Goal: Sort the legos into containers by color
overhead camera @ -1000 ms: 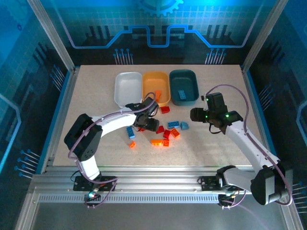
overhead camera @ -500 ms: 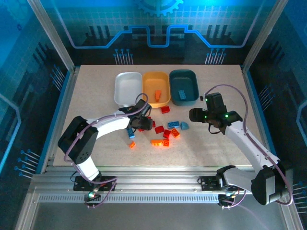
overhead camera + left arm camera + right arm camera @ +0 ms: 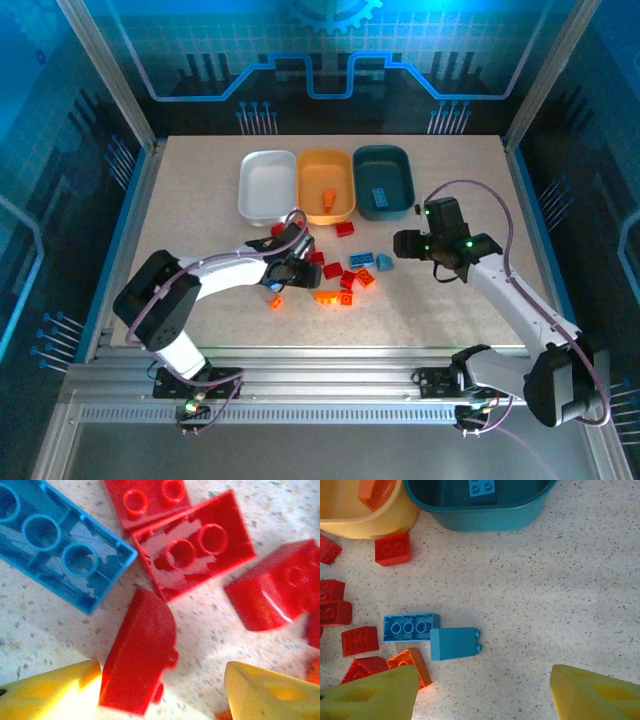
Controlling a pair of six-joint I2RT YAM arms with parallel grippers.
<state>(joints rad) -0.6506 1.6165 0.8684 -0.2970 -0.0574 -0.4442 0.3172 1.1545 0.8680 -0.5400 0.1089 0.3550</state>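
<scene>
Three trays stand in a row at the far side of the table [image 3: 190, 210]: a white tray [image 3: 267, 185], an orange-yellow tray [image 3: 316, 168] with one orange brick [image 3: 329, 198] in it, and a dark teal tray [image 3: 388, 163] with one blue brick [image 3: 381, 197] in it. The left gripper [image 3: 291, 263] is low over the left edge of the loose pile of red bricks [image 3: 345, 276] in the table's middle. The right gripper [image 3: 404, 242] hangs just right of two blue bricks [image 3: 372, 261].
</scene>
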